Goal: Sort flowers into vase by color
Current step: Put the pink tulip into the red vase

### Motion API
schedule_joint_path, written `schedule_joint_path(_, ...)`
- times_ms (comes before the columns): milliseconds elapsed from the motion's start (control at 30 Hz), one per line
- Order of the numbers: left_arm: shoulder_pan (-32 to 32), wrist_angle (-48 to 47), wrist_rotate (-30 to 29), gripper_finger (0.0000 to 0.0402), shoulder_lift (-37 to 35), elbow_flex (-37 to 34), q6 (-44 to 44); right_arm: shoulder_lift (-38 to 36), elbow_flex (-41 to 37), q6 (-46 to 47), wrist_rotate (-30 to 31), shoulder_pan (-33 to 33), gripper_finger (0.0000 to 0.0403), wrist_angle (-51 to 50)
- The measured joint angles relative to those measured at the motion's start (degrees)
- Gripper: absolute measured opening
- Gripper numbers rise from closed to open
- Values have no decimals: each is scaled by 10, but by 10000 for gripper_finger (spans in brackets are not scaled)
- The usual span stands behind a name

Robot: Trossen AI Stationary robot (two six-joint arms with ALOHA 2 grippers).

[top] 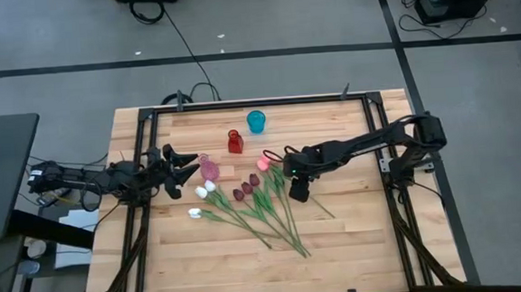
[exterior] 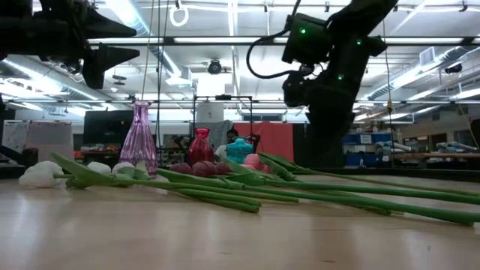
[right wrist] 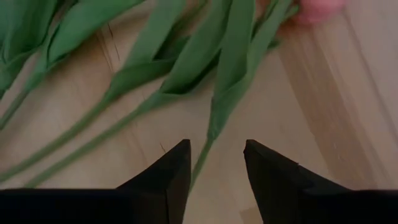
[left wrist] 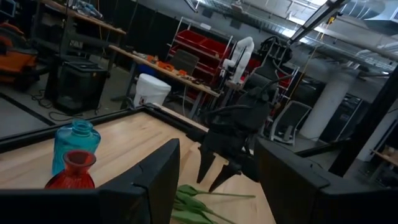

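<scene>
The flowers (top: pixel 255 201) lie flat on the wooden table (top: pixel 339 250) in a loose fan. Their pink (top: pixel 263 162), maroon (top: pixel 245 189) and white (top: pixel 200 193) heads point toward the far left. My right gripper (top: pixel 288 173) points steeply down over them, open. In the right wrist view its two fingers (right wrist: pixel 177 165) stand on either side of one green stem (right wrist: pixel 202 160), just behind its leaf, without touching. My left gripper (top: pixel 185 164) hovers open at the table's left, level, beside a clear pink vase (top: pixel 209 167).
A red vase (top: pixel 235 143) and a blue vase (top: pixel 256 121) stand upright at the far middle of the table. The pink vase (exterior: pixel 139 139) stands just behind the white flower heads. Bare wood lies toward the near edge (top: pixel 278 281).
</scene>
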Motion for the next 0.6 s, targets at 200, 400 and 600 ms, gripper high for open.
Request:
schedule_joint_path(200,0,-17,0,211,0,0,0,30,4,4,-13,1,135,-5)
schedule_joint_path(400,0,-24,0,211,0,0,-1,45,4,6,-13,1,116,-3)
schedule_joint_path(600,0,-24,1,211,0,0,-5,46,4,9,-13,1,33,-13)
